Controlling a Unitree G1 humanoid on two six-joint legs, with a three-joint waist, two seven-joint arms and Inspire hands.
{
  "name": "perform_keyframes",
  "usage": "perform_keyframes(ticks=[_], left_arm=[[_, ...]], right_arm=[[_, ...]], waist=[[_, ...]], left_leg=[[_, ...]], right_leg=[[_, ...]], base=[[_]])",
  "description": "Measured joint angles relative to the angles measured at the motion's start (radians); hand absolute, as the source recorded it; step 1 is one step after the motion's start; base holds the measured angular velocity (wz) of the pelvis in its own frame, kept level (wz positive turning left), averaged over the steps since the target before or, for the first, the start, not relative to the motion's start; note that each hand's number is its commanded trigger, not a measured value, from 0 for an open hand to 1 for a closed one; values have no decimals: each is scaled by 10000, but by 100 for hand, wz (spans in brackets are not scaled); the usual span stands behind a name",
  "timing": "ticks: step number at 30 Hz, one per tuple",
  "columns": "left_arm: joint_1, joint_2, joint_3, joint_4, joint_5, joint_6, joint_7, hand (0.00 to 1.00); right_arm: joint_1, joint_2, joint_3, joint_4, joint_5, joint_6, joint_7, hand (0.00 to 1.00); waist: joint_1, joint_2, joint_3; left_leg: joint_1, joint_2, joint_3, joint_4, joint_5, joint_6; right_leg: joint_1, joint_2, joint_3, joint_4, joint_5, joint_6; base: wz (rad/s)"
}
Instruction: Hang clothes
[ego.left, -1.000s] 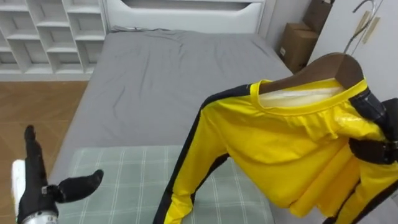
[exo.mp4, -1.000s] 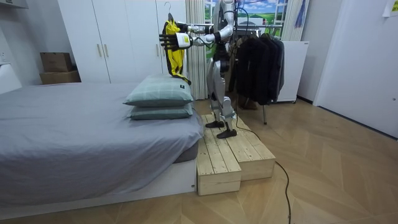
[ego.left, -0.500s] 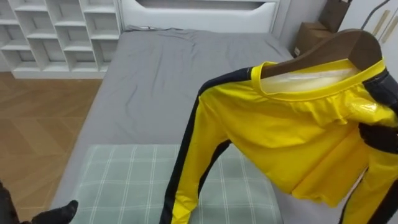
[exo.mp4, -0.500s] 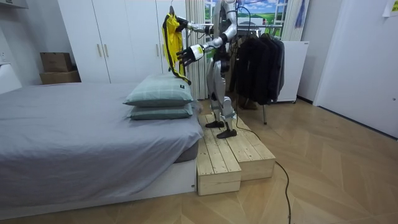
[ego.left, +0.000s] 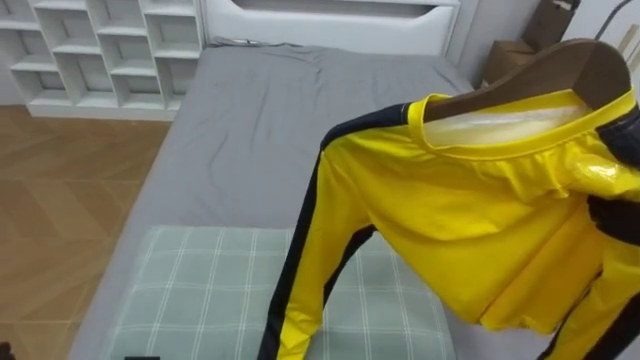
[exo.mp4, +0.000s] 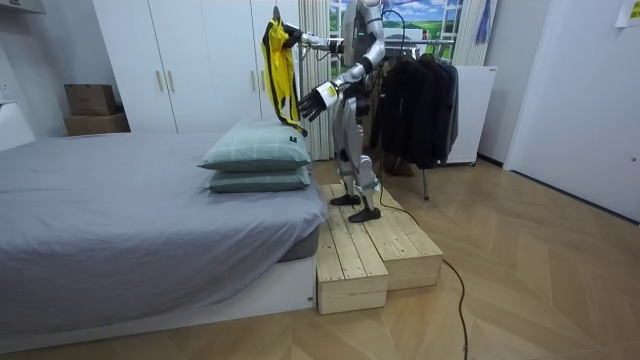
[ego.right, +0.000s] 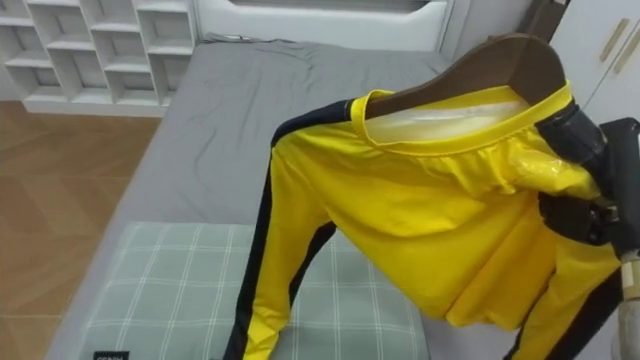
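Observation:
A yellow garment (ego.left: 450, 230) with black side stripes hangs on a brown wooden hanger (ego.left: 560, 70), held up above the bed. My right hand (ego.right: 588, 215) is at the garment's right shoulder, its dark fingers curled into the yellow cloth over the hanger's end. One long sleeve or leg (ego.left: 300, 290) dangles down over the pillow. In the room view the garment (exo.mp4: 278, 70) is raised at chest height, and my left hand (exo.mp4: 318, 98) hangs lower in front of my waist, fingers spread and holding nothing.
A green plaid pillow (ego.left: 200, 295) lies on the grey bed (ego.left: 250, 120) below the garment. White shelves (ego.left: 100, 50) and a cardboard box (ego.left: 505, 60) stand beyond. I stand on a wooden platform (exo.mp4: 375, 250) beside the bed, with a rack of dark clothes (exo.mp4: 415, 95) behind me.
My left hand has dropped away from beside the garment and sunk out of the eye view's lower left. The garment has stayed in my right hand, lifted slightly.

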Motion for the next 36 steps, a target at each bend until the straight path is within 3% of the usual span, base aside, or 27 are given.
perform_keyframes(ticks=[3,8,11,12,13,15,16,17,18,19,20,21,22,23,25,29,32,34,35,36], left_arm=[[-48,1,-315,-67,22,-35,-80,0],[-32,12,-428,-65,174,-33,-361,0],[77,23,-409,-61,274,-34,-513,0],[94,24,-370,-61,412,-34,-511,0],[95,28,-347,-62,500,-34,-504,0],[198,33,-308,9,578,-49,-459,0],[205,32,-325,153,561,-48,-457,0],[213,31,-355,230,563,-47,-457,0],[214,13,-433,346,561,-41,-480,0],[215,-10,-528,486,560,-40,-526,0],[219,-29,-576,558,567,-38,-553,0],[220,-40,-612,715,575,-31,-682,0],[200,-20,-609,791,579,-30,-721,0],[131,-39,-607,984,580,-25,-798,0],[70,-53,-749,1200,578,21,-985,0],[-20,-38,-810,1222,559,111,-1377,0],[-21,-15,-1020,1231,551,117,-1481,0],[-14,-12,-1241,1223,556,119,-1478,0],[-12,-9,-1243,1225,557,119,-1471,0],[-10,-38,-1264,1220,558,98,-1467,0]], right_arm=[[264,36,4,0,-40,14,19,100],[712,35,3,-25,-60,9,23,100],[919,34,4,4,-75,3,156,100],[984,32,14,25,-71,3,233,100],[1037,32,39,34,-68,5,260,100],[1159,36,232,213,-131,9,440,100],[1158,77,356,406,-117,22,439,100],[1175,121,402,485,-124,38,448,100],[1249,294,406,550,-172,103,479,100],[1439,434,407,558,-171,172,480,100],[1539,452,408,561,-164,177,480,100],[1640,489,419,597,-173,178,480,100],[1638,526,429,636,-179,163,480,100],[1641,559,428,749,-176,101,479,100],[1636,570,436,729,-197,-35,449,100],[1635,692,440,697,-229,-94,497,100],[1619,698,438,698,-212,-92,581,100],[1549,694,481,615,-198,-94,571,100],[1485,694,547,606,-218,-95,567,100],[1467,694,600,478,-323,-99,558,100]], waist=[[-31,2,10],[-16,-241,124],[172,-283,123],[322,-268,125],[447,-272,126],[715,-211,147],[730,-150,182],[723,-130,187],[699,-51,222],[642,-63,200],[594,-67,177],[459,-134,87],[400,-177,76],[210,-204,35],[136,-99,71],[-235,16,127],[-431,23,136],[-384,52,136],[-356,16,146],[-346,-46,127]], left_leg=[[1,0,101,10,0,0],[-64,5,567,31,-71,87],[-100,118,1436,133,-221,94],[-78,204,1994,155,-366,65],[-47,240,2304,168,-406,50],[20,528,3440,657,-738,9],[39,693,3954,876,-965,-15],[63,747,4201,971,-1061,-39],[72,879,4646,1097,-1263,-75],[143,907,5144,1183,-1356,-135],[192,894,5365,1221,-1411,-162],[256,842,5556,1363,-1489,-237],[295,851,5596,1491,-1519,-281],[348,936,5692,1713,-1525,-296],[381,1197,5829,2236,-1526,-298],[558,1463,6050,2668,-1525,-304],[525,2024,6157,4131,-1505,-338],[219,2691,5806,6140,-1090,-710],[86,2790,5630,6596,-832,-636],[-298,2782,4904,7165,-584,-466]], right_leg=[[-2,-33,37,37,-13,21],[-468,34,403,381,-52,39],[-992,132,527,699,-6,-24],[-1220,148,347,783,79,-84],[-1328,148,126,830,117,-140],[-1480,50,-1812,874,431,-605],[-1474,-1,-2884,886,514,-745],[-1506,-28,-3263,910,516,-749],[-1653,-113,-3753,1225,377,-617],[-1960,-600,-4101,2158,-100,-440],[-2075,-934,-4123,2615,-279,-398],[-2148,-1476,-3849,2875,-354,-212],[-2176,-1490,-3505,2846,-353,-151],[-2164,-1283,-3285,2745,-395,-220],[-2102,-909,-2928,2527,-313,-355],[-1984,-594,-2803,2456,-432,-560],[-1842,-408,-2691,2595,-881,-792],[-1741,-85,-1953,3018,-1234,-999],[-1707,-14,-1718,3148,-1299,-1053],[-1672,119,-1204,3239,-1435,-1080]], base=[[-9],[-28],[-79],[-97],[-140],[-159],[-130],[-111],[-92],[-82],[-69],[-51],[-53],[-58],[-75],[-50],[-54],[-87],[-98],[-100]])
